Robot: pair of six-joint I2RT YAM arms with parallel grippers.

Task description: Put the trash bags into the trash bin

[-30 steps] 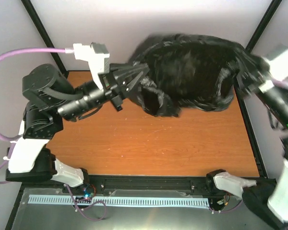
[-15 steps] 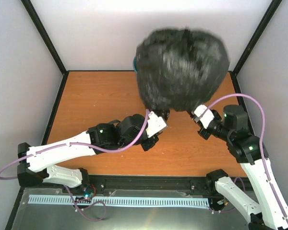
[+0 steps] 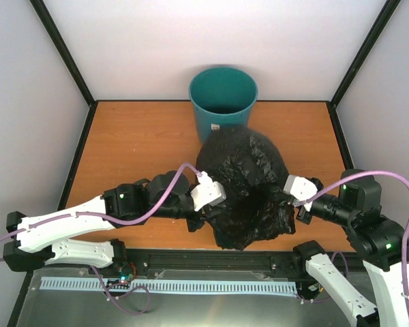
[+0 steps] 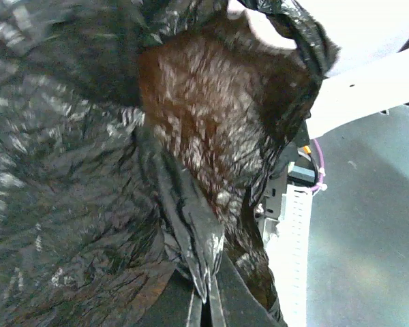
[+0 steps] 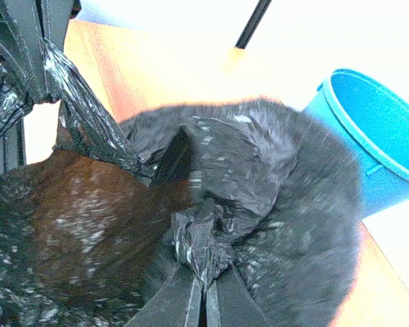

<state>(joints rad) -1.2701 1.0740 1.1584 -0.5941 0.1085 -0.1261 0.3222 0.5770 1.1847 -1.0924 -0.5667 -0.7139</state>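
A crumpled black trash bag (image 3: 245,187) hangs spread between my two grippers over the near middle of the table, its mouth held open. My left gripper (image 3: 206,216) is shut on the bag's left rim; in the left wrist view a fold of black film (image 4: 191,225) is pinched at the left gripper (image 4: 204,296). My right gripper (image 3: 290,197) is shut on the bag's right rim, where a bunched knot of film (image 5: 201,248) sits at the right gripper (image 5: 203,283). The teal trash bin (image 3: 223,99) stands upright behind the bag at the table's far edge, also seen in the right wrist view as the bin (image 5: 371,136).
The orange table (image 3: 136,150) is enclosed by black frame posts (image 3: 61,51) and pale walls. A black rail and a white slotted strip (image 3: 170,285) run along the near edge by the arm bases.
Both arms swung the bag from high up at the back down toward the near edge. The bag dropped from in front of the bin, which now shows mostly.
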